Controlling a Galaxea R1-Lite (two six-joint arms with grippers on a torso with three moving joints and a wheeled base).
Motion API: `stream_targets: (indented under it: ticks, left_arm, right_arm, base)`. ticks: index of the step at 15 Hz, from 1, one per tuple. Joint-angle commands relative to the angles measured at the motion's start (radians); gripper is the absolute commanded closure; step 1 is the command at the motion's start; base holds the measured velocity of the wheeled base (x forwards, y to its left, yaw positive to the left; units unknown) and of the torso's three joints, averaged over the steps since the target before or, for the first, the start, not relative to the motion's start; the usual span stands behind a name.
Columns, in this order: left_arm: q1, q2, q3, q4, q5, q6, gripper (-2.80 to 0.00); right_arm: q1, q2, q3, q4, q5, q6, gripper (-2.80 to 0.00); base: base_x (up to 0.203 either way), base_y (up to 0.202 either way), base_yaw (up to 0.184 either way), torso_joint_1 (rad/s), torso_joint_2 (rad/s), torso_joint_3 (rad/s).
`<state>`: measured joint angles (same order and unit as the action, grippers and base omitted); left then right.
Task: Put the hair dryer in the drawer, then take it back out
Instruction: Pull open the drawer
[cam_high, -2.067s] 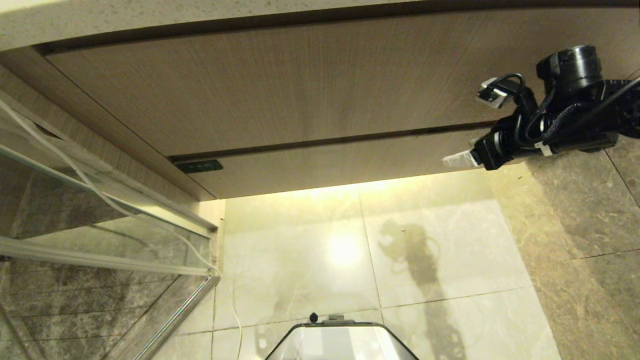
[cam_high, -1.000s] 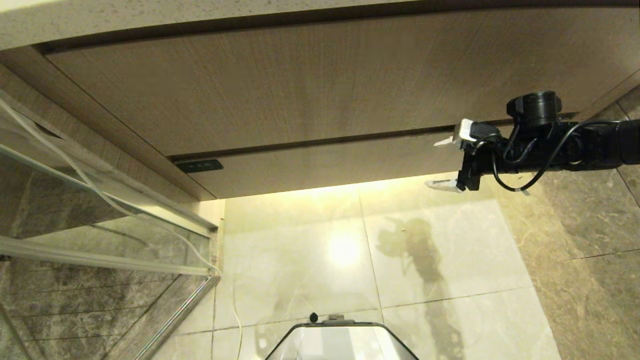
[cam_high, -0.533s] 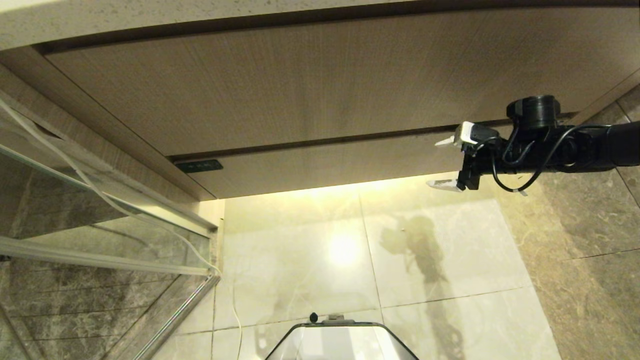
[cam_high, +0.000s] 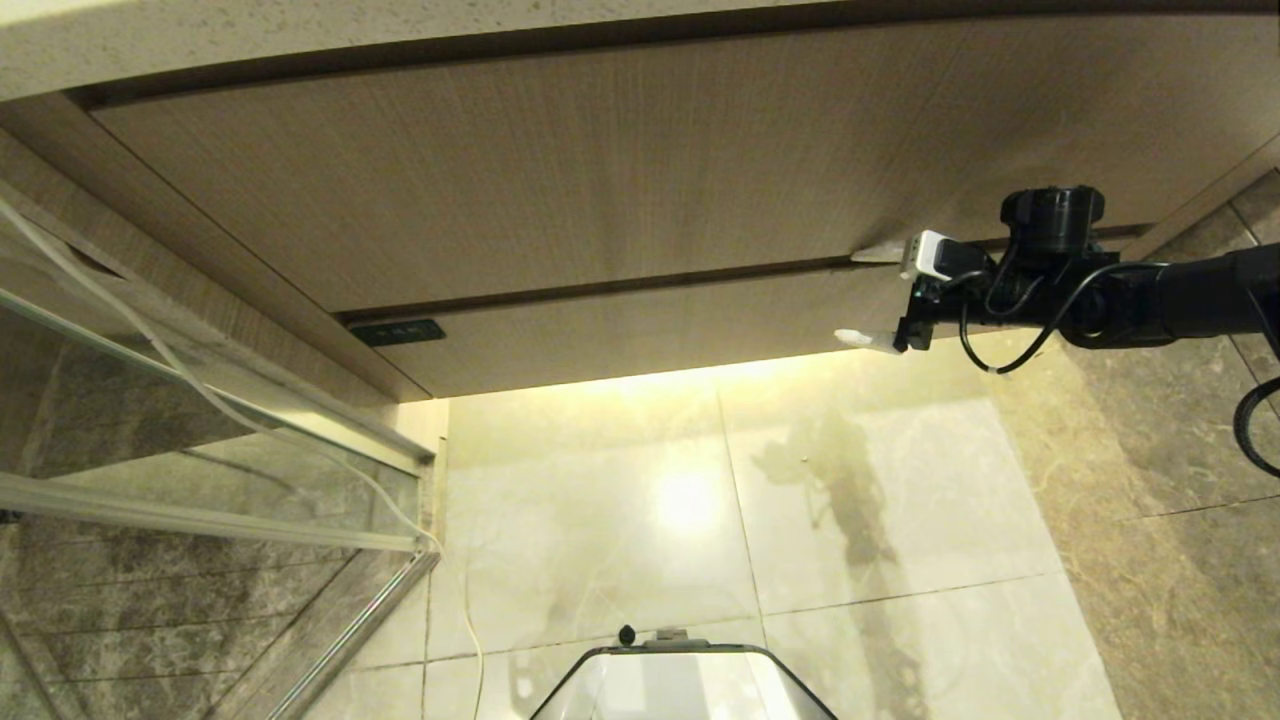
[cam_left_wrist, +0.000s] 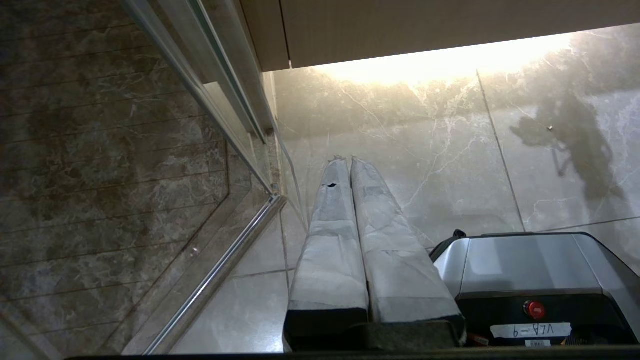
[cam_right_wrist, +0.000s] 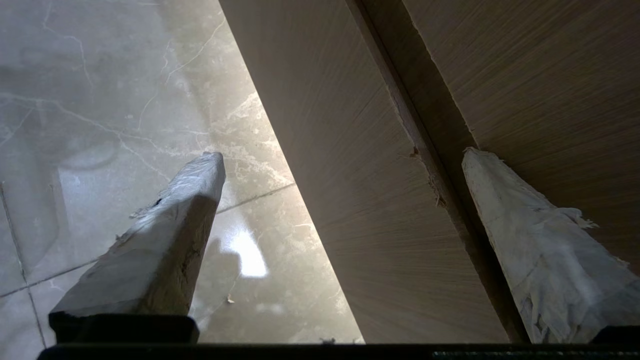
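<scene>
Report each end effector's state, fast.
Left end effector: shut, empty, parked over the floor.
Right end effector: open, empty, its fingers straddling the closed drawer front near its right end.

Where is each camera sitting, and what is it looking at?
Head view: high on the robot, looking down at the shut drawer and the tile floor; the right claw and the robot's base show.
Left wrist view: behind the shut left claw, facing the floor beside the glass door.
Right wrist view: behind the open right claw, straddling the drawer front.
All three share the drawer and floor.
</scene>
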<state>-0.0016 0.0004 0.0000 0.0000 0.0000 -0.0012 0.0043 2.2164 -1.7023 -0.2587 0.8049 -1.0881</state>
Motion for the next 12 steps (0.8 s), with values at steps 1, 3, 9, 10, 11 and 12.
stream_targets:
  ticks: [1, 3, 9, 10, 11, 12]
  left_arm:
    - [0.0, 0.0, 0.002, 0.0, 0.0, 0.0, 0.0]
    - [0.0, 0.0, 0.001, 0.0, 0.0, 0.0, 0.0]
    - [0.0, 0.0, 0.0, 0.0, 0.0, 0.0, 0.0]
    - [0.0, 0.0, 0.002, 0.0, -0.002, 0.0, 0.0]
    - [0.0, 0.0, 0.002, 0.0, -0.002, 0.0, 0.0]
    - [0.0, 0.0, 0.002, 0.0, -0.002, 0.0, 0.0]
  right_arm:
    - [0.0, 0.003, -0.002, -0.01, -0.001, -0.006, -2.8]
    - [-0.007, 0.034, -0.019, -0.033, 0.002, -0.001, -2.8]
    - [-0.013, 0.027, -0.004, -0.022, -0.003, 0.013, -2.8]
    - [-0.014, 0.001, 0.039, 0.015, -0.012, 0.03, -2.8]
    - [-0.015, -0.014, 0.058, 0.041, -0.019, 0.043, -2.8]
    - [-0.015, -0.014, 0.058, 0.041, -0.019, 0.043, -2.8]
  base:
    - [0.0, 0.0, 0.0, 0.0, 0.0, 0.0]
    - [0.0, 0.0, 0.0, 0.0, 0.0, 0.0]
    - [0.0, 0.0, 0.0, 0.0, 0.0, 0.0]
    - [0.0, 0.0, 0.0, 0.0, 0.0, 0.0]
    - [0.0, 0.0, 0.0, 0.0, 0.0, 0.0]
    - [0.0, 0.0, 0.0, 0.0, 0.0, 0.0]
